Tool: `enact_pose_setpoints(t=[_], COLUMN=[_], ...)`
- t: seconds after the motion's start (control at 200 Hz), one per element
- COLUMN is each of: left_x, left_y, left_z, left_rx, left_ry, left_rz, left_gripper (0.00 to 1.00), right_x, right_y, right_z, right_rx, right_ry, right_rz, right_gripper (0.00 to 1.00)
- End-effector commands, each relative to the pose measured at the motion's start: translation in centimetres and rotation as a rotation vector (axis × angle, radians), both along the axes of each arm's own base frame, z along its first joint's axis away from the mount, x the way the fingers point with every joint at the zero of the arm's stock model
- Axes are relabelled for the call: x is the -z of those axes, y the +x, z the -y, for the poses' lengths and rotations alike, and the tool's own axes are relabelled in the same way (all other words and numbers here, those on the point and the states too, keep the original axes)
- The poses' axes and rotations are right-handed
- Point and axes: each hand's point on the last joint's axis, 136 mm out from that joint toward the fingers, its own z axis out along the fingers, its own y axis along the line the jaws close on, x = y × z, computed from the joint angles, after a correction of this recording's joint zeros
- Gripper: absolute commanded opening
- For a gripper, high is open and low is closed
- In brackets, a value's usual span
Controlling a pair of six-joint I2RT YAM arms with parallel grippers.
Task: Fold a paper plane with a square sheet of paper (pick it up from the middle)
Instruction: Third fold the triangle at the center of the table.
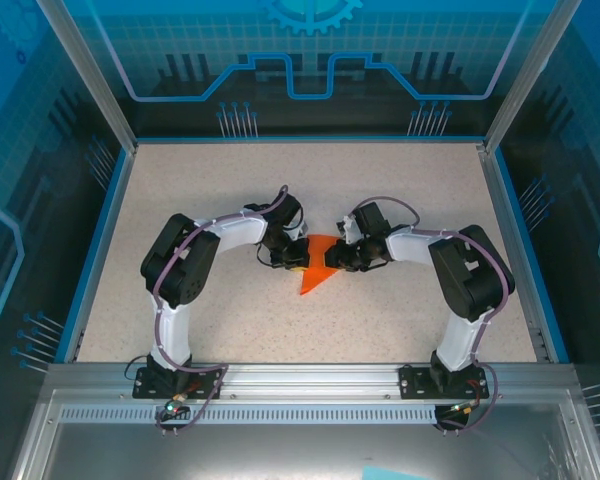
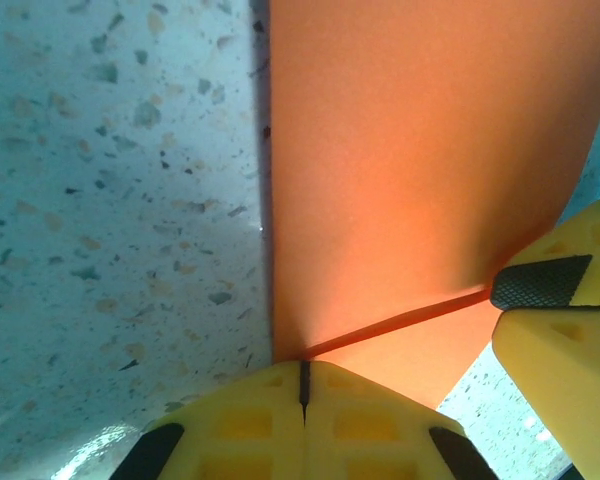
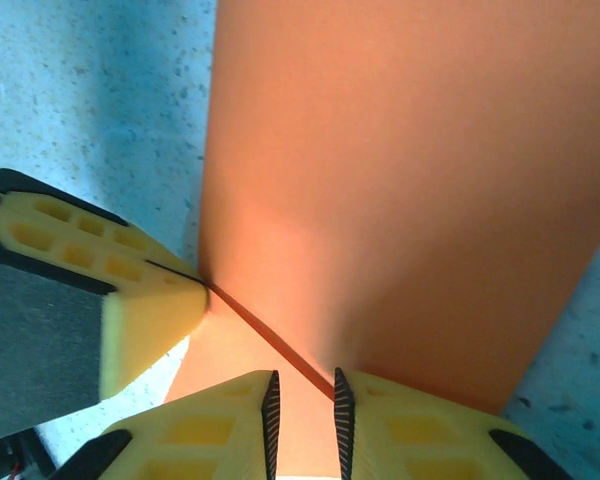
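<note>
Pinching one end of a raised crease: left gripper [image 2: 303, 378] fully closed on the paper plane [image 1: 316, 272]; right gripper [image 3: 302, 392] part open, crease not pinched between its pads. Plane lies mid table [image 1: 280, 335], tip toward near edge.

- The top external camera hangs above and behind the arm bases [image 1: 185, 378]. It looks down and forward across the whole speckled table [image 1: 230, 330] from well back, so the paper plane [image 1: 315, 272] is only a small orange patch at mid-table.
- The left wrist camera sits just behind the left gripper [image 2: 303, 378] and looks out along it, very close to the paper and the tabletop.
- The right wrist camera looks the same way past the right gripper [image 3: 302, 388], equally close.
- Both wrist views share the same orange fold, and each catches the other gripper at its edge.
</note>
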Motion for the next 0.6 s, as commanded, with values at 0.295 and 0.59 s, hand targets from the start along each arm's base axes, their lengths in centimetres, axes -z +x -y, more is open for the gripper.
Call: enact_pose_setpoints(t=[0.295, 0.59], left_x=[1.0, 1.1], left_y=[-0.1, -0.3], left_z=[-0.4, -0.6], left_rx=[0.028, 0.035], left_ry=[0.034, 0.039], left_rz=[-0.020, -0.022], left_gripper=[0.02, 0.02], right_x=[-5.6, -2.8], right_y=[-1.8, -2.7], right_z=[-0.8, -3.2], right_rx=[-0.048, -0.082], right_ry=[-0.019, -0.011], right_rz=[0.128, 0.078], right_gripper=[0.25, 0.23])
